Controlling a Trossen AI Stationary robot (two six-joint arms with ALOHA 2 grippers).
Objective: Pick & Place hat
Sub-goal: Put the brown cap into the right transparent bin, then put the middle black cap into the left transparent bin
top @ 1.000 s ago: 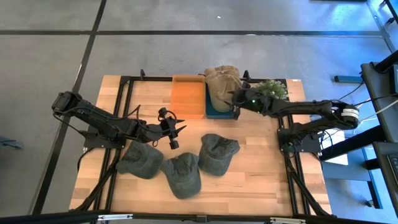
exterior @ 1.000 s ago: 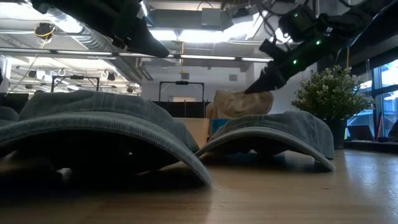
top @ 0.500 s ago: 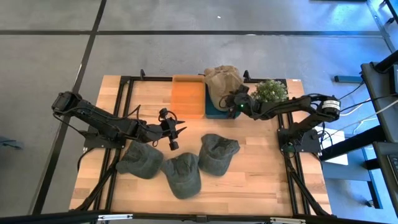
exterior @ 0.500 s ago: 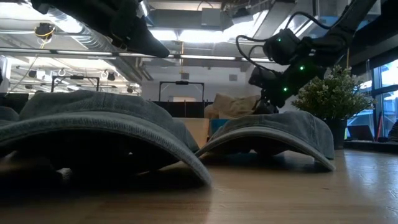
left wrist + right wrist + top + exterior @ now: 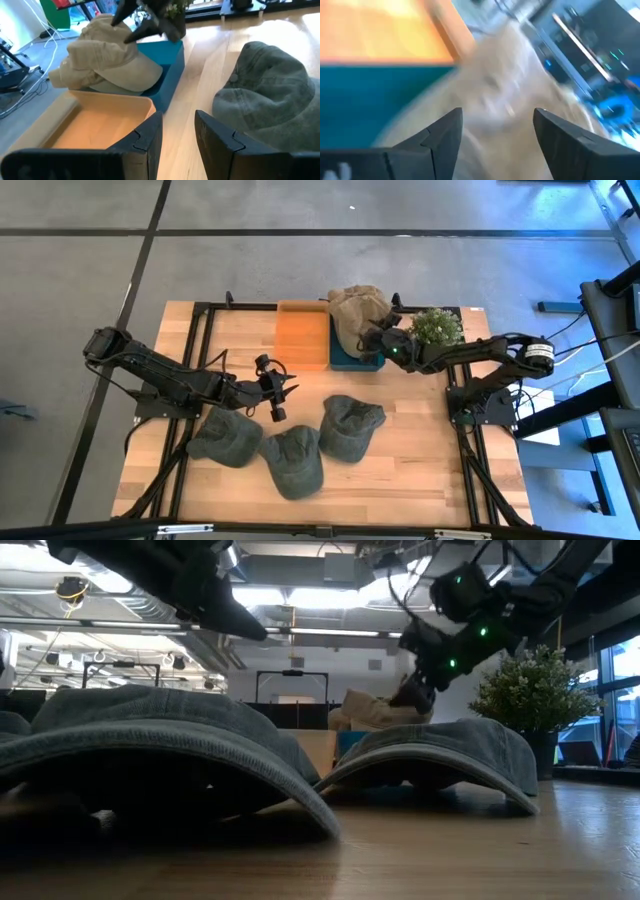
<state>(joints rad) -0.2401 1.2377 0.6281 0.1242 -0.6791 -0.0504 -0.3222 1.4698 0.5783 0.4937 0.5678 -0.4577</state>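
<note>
Now right end effector [image 5: 372, 337], fingers apart, above tan hat [image 5: 355, 308] in blue bin [image 5: 352, 360].

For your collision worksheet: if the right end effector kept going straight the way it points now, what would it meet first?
Most likely the tan hat in the blue bin; it fills the view between the right end effector's open fingers.

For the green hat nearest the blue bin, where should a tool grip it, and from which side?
My judgement: grip the green hat at the top of its domed crown, coming straight down from above. It lies crown-up with the brim flat on the table, and another hat crowds its left edge, so the soft raised crown is the freest part to pinch.
</note>
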